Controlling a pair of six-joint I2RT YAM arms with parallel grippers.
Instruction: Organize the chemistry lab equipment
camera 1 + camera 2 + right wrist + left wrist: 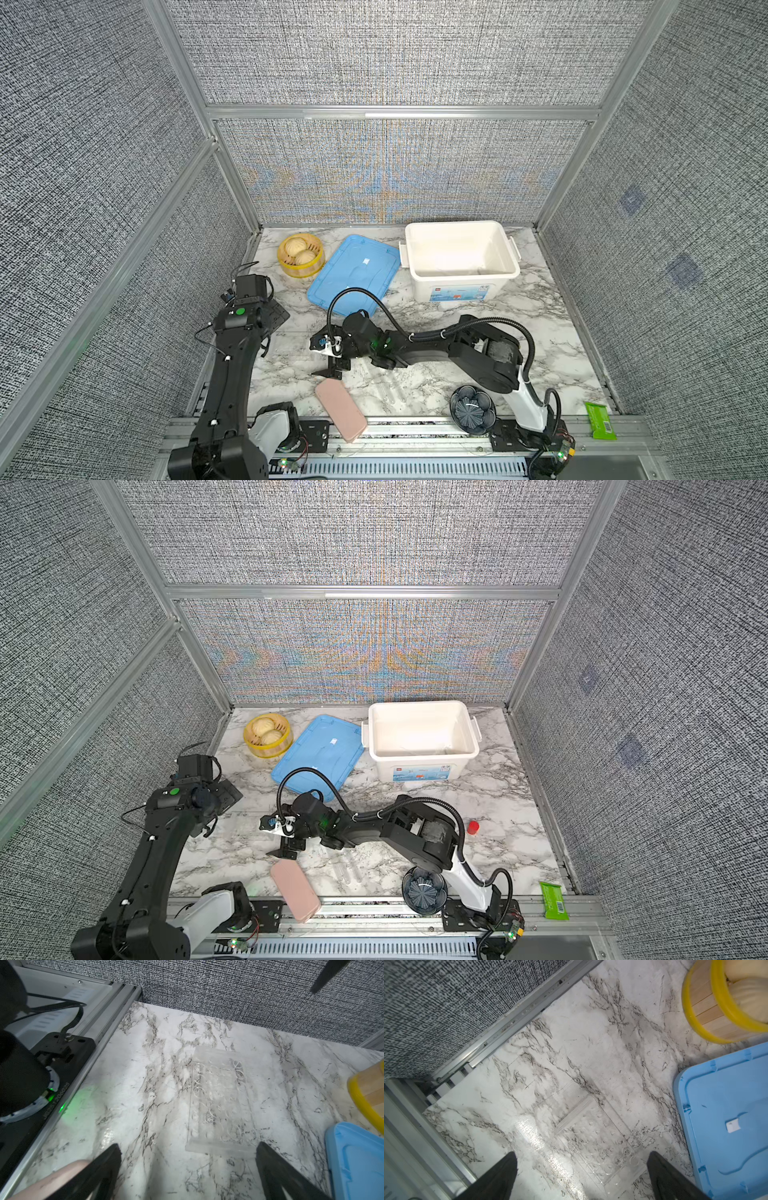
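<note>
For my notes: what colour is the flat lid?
Light blue; the lid shows best in a top view.

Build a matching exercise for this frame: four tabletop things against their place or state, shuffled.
Things:
1. steamer basket
2. blue lid
3. white bin
4. pink case

Place or state:
A. sticks out over the front rail
B. open-topped, at the back right
C. holds two buns
D. lies flat between basket and bin

Pairs: 1-C, 2-D, 3-B, 4-A

Black arms, white bases, ribbed cable (green status lights)
</note>
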